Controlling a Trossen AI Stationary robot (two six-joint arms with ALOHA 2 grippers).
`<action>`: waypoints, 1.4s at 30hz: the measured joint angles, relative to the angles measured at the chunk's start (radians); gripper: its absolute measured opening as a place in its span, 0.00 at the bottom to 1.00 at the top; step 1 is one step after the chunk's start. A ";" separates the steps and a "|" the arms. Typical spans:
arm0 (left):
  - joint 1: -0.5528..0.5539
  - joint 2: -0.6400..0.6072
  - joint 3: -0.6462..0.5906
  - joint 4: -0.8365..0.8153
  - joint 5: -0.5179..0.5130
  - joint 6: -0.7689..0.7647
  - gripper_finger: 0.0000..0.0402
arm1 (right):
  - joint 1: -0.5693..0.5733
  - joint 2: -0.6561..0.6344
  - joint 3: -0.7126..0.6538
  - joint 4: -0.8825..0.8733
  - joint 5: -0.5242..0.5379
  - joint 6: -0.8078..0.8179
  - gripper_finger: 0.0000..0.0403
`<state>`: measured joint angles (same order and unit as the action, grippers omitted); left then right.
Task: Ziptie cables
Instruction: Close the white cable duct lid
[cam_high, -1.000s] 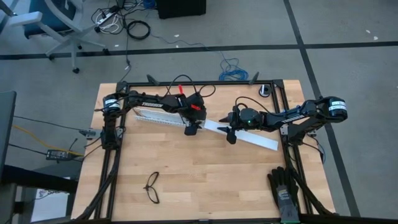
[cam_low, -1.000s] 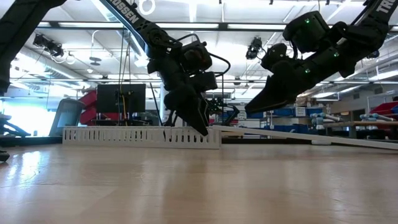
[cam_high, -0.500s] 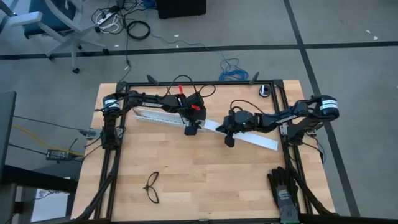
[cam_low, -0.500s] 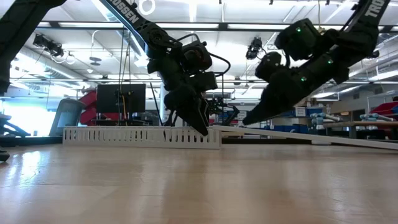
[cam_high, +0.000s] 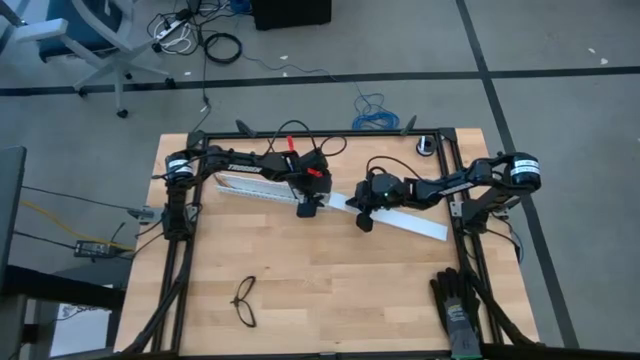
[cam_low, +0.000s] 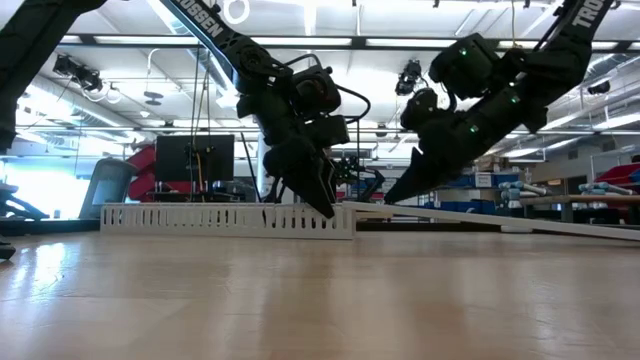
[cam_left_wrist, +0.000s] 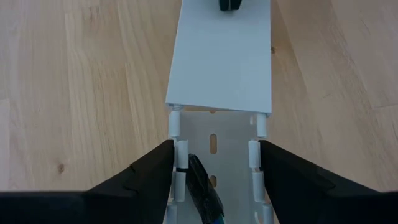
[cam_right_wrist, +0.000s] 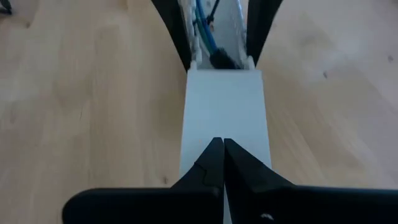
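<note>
The cables (cam_right_wrist: 205, 22), blue wires joined at a dark end (cam_left_wrist: 202, 186), lie inside a white slotted duct (cam_high: 260, 190) at the table's far middle. My left gripper (cam_high: 308, 207) straddles the duct's open end. A wide flat white strip (cam_high: 400, 220) runs from that end toward the table's right edge. My right gripper (cam_right_wrist: 222, 142) is shut, its tips over the strip a short way from the duct. The ziptie I cannot make out in any view. My left gripper holds the duct's end across its width, one finger (cam_left_wrist: 158, 165) against each slotted side wall (cam_left_wrist: 176, 152). The fingers slant down from the table's left and far side. The duct lies flat on the table. My right gripper's shut tips (cam_low: 387, 200) stand at the white strip's top face (cam_right_wrist: 224, 106), slanting down from the table's right; I cannot tell whether they touch it.
Black thin-framed glasses (cam_high: 245, 301) lie near the table's front left. A pair of black gloves (cam_high: 458, 303) sits at the front right corner. A black frame (cam_high: 185, 260) runs round the table's edge.
My right gripper has shut and has gone along the white strip toward the table's left, nearer my left gripper, sinking a little and tipping farther down. The duct, the strip and my left gripper have stayed where they were.
</note>
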<state>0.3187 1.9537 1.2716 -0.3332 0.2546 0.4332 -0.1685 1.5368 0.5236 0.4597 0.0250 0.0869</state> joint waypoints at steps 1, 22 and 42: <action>0.000 0.000 0.000 0.000 0.000 0.000 0.58 | -0.002 0.000 0.000 0.008 0.000 -0.002 0.00; 0.002 0.000 0.000 0.003 -0.006 0.002 0.58 | -0.037 0.208 0.249 -0.039 -0.117 -0.151 0.00; 0.000 -0.001 0.002 -0.021 0.003 0.005 0.58 | -0.024 0.038 0.258 -0.282 -0.067 -0.110 0.00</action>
<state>0.3187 1.9531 1.2732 -0.3546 0.2579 0.4385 -0.1921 1.5749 0.7818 0.1773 -0.0424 -0.0236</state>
